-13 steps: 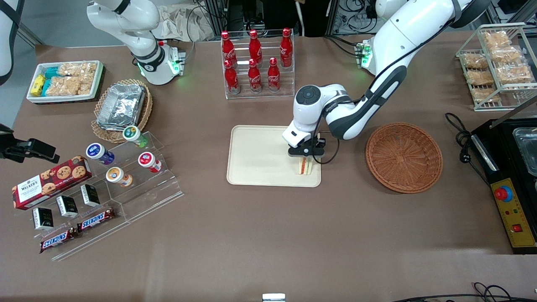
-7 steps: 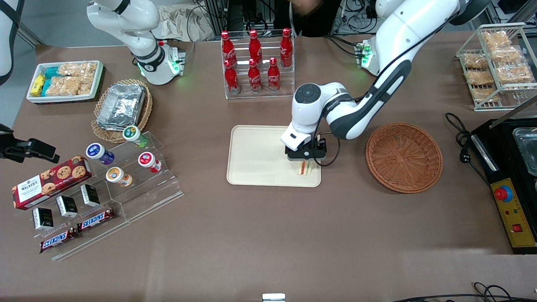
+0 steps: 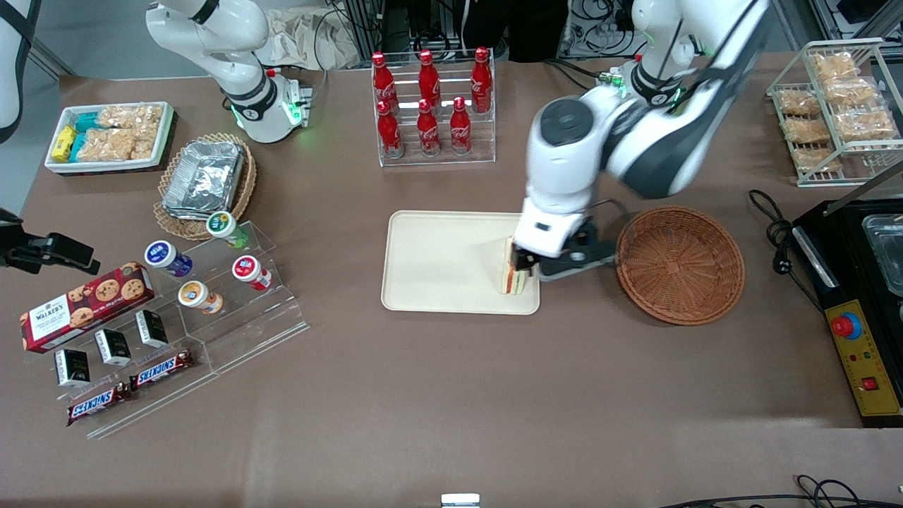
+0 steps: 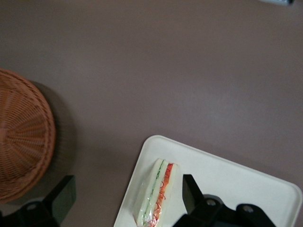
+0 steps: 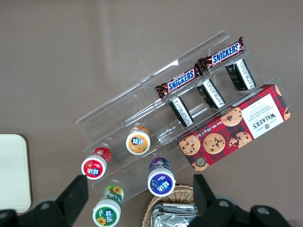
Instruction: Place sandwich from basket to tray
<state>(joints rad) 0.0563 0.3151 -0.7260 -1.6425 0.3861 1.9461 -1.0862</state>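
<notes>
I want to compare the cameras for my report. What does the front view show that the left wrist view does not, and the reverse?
Only the front view shows the cola bottles, the foil containers and the working arm itself.

Only the left wrist view shows the open gripper from close up, its fingers apart with nothing between them.

Both show the sandwich on the tray, and the empty basket beside it.

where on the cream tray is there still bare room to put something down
Most of the tray is bare, from its parked-arm end up to the sandwich. The crowded part is the end nearest the basket, where the sandwich sits and the open gripper hovers above.
</notes>
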